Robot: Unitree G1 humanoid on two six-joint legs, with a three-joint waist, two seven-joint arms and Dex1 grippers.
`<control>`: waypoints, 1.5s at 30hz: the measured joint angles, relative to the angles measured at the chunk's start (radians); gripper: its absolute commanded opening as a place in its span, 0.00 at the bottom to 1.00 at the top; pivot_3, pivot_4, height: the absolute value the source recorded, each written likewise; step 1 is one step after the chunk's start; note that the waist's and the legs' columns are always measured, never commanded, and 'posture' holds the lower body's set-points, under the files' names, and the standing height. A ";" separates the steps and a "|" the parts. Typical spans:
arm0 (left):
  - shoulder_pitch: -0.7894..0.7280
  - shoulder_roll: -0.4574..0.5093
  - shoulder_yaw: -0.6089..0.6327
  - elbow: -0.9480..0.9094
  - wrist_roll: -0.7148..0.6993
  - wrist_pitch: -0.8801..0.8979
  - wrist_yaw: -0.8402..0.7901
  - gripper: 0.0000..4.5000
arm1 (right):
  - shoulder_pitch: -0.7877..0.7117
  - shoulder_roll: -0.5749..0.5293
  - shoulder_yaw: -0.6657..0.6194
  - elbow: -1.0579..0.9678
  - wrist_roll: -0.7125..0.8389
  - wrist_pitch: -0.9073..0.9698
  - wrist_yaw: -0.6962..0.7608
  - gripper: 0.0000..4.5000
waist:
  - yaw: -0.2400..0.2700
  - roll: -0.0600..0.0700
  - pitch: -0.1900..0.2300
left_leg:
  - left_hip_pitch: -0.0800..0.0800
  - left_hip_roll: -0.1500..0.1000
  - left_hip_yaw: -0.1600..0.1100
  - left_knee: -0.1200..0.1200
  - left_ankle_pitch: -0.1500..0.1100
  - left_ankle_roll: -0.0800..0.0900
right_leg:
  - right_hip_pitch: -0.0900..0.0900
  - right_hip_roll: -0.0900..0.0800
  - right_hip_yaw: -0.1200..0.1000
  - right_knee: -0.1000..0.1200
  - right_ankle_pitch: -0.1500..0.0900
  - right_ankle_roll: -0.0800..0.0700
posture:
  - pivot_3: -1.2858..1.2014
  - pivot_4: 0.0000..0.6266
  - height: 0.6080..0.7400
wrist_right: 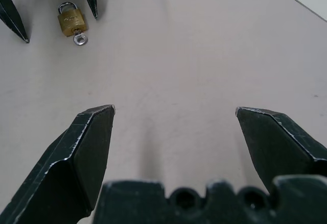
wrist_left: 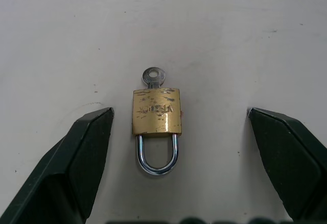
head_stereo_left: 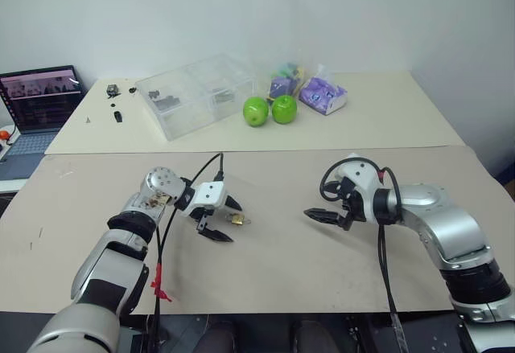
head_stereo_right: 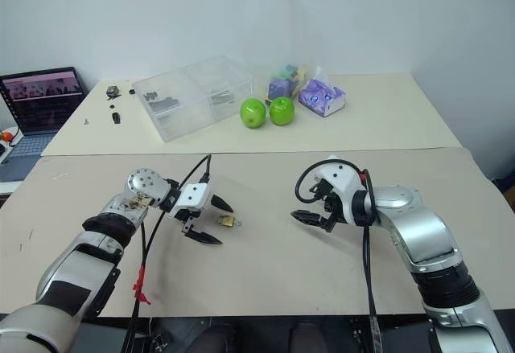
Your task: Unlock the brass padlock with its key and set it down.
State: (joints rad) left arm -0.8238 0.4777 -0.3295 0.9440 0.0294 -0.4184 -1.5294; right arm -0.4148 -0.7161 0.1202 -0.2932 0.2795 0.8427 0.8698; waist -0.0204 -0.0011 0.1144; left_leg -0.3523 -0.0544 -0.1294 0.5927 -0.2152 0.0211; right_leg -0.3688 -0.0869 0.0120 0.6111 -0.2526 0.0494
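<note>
We see the small brass padlock [wrist_left: 157, 111], closed silvery shackle and silver key [wrist_left: 152, 75] in its base, lying flat on the beige counter [head_stereo_left: 273, 256] at lower centre-left. Our left gripper [head_stereo_left: 221, 218] brackets it, fingers spread wide, untouching. The right gripper [head_stereo_left: 325, 217] hovers wide open, empty, well apart.

Head pair: looking forward and down over the desk [head_stereo_left: 322, 272]. Wrist cameras: looking close along each hand's fingers; both are sharing the padlock [wrist_left: 156, 113], the left nearer.
</note>
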 measured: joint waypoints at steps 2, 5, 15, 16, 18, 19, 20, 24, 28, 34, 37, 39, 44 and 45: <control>-0.002 -0.005 0.002 0.010 0.001 0.000 0.002 1.00 | -0.001 -0.001 0.000 0.000 0.000 0.000 0.000 0.99 | 0.001 0.001 -0.001 | 0.000 0.000 0.000 0.000 0.000 0.000 | 0.000 0.000 0.000 0.000 0.000 0.000 | 0.52 0.24 1.00; -0.004 -0.013 0.006 0.013 0.004 0.000 0.006 1.00 | -0.001 -0.003 0.001 0.000 0.000 0.000 -0.001 0.99 | 0.004 0.001 -0.001 | 0.000 0.000 0.000 0.000 0.000 0.000 | 0.001 0.000 0.000 0.000 0.000 0.000 | 0.52 0.24 1.00; -0.009 -0.038 0.026 0.028 0.007 0.017 0.007 1.00 | -0.001 -0.003 0.006 0.000 -0.001 0.000 -0.007 0.99 | 0.009 0.001 -0.001 | 0.000 -0.001 0.000 0.001 0.000 0.000 | 0.001 -0.001 -0.001 -0.001 0.000 0.000 | 0.52 0.24 1.00; -0.010 -0.041 0.028 0.029 0.007 0.025 0.006 1.00 | -0.001 -0.003 0.006 0.000 -0.001 0.000 -0.007 0.99 | 0.009 0.001 -0.001 | -0.001 -0.002 0.000 0.001 0.000 0.000 | 0.001 -0.001 -0.001 -0.001 0.000 0.000 | 0.52 0.24 1.00; -0.012 -0.055 0.033 0.029 0.006 0.041 0.006 1.00 | -0.001 -0.003 0.006 0.000 -0.001 0.000 -0.007 0.99 | 0.009 0.001 -0.001 | -0.001 -0.002 0.000 0.002 0.000 0.000 | 0.001 -0.002 -0.001 -0.001 0.000 0.000 | 0.52 0.24 1.00; -0.015 -0.065 0.034 0.029 0.005 0.057 0.004 1.00 | -0.001 -0.003 0.006 0.000 -0.001 0.000 -0.007 0.99 | 0.008 0.001 -0.001 | -0.001 -0.002 0.000 0.002 0.000 0.000 | 0.001 -0.002 -0.001 -0.001 0.000 0.000 | 0.52 0.24 1.00; -0.020 -0.073 0.034 0.029 0.005 0.066 0.003 1.00 | -0.001 -0.003 0.007 0.000 -0.001 0.000 -0.007 0.99 | 0.007 0.001 -0.001 | -0.001 -0.002 0.000 0.002 0.000 0.000 | 0.001 -0.001 -0.001 -0.001 0.000 0.000 | 0.52 0.24 1.00; -0.036 -0.080 0.039 0.029 0.005 0.077 0.005 1.00 | -0.001 -0.008 0.013 0.000 -0.002 0.000 -0.007 0.99 | 0.000 0.001 -0.001 | -0.001 -0.001 0.000 0.002 0.000 0.000 | 0.001 -0.001 0.000 -0.001 0.000 0.000 | 0.52 0.24 1.00; -0.037 -0.081 0.039 0.041 0.009 0.070 0.012 1.00 | -0.001 -0.012 0.017 0.000 -0.002 0.000 -0.008 0.99 | -0.004 0.001 -0.001 | -0.001 0.000 0.000 0.002 0.000 0.001 | 0.001 0.000 0.000 0.000 0.000 0.000 | 0.52 0.24 1.00; -0.037 -0.080 0.039 0.056 0.012 0.055 0.013 1.00 | -0.001 -0.012 0.022 0.000 -0.003 0.000 -0.009 0.99 | -0.001 0.001 -0.001 | -0.001 -0.001 0.000 0.002 0.000 0.001 | 0.001 0.000 0.000 -0.001 0.000 0.000 | 0.52 0.24 1.00; -0.037 -0.079 0.039 0.069 0.021 0.051 0.016 1.00 | -0.001 -0.012 0.023 0.000 -0.003 -0.001 -0.009 0.99 | 0.000 0.001 -0.001 | -0.001 -0.001 0.000 0.002 0.000 0.001 | 0.001 0.000 0.000 -0.001 0.000 0.000 | 0.52 0.24 1.00; -0.042 -0.078 0.039 0.076 0.026 0.048 0.021 1.00 | -0.001 -0.012 0.024 0.000 -0.004 -0.001 -0.009 0.99 | 0.000 0.001 -0.001 | -0.001 0.000 0.000 0.002 0.000 0.001 | 0.001 0.000 0.000 0.000 0.000 0.000 | 0.52 0.24 1.00; -0.046 -0.078 0.039 0.093 0.039 0.028 0.027 1.00 | -0.001 -0.012 0.027 0.000 -0.009 -0.002 -0.013 0.99 | -0.001 0.001 -0.001 | 0.000 0.000 0.000 0.002 0.000 0.001 | 0.001 0.000 0.000 0.000 0.000 0.000 | 0.52 0.24 1.00; -0.047 -0.078 0.039 0.095 0.040 0.027 0.028 1.00 | -0.001 -0.012 0.028 0.000 -0.011 -0.002 -0.016 0.99 | -0.001 0.001 -0.001 | 0.000 0.000 0.000 0.002 0.000 0.001 | 0.001 0.000 0.000 0.000 0.000 0.000 | 0.52 0.24 1.00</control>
State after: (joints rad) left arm -0.8711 0.4001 -0.2903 1.0390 0.0691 -0.3910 -1.5016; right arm -0.4162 -0.7283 0.1478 -0.2931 0.2685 0.8406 0.8539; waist -0.0215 -0.0004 0.1132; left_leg -0.3524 -0.0546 -0.1298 0.5945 -0.2156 0.0217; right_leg -0.3678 -0.0867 0.0116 0.6112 -0.2527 0.0498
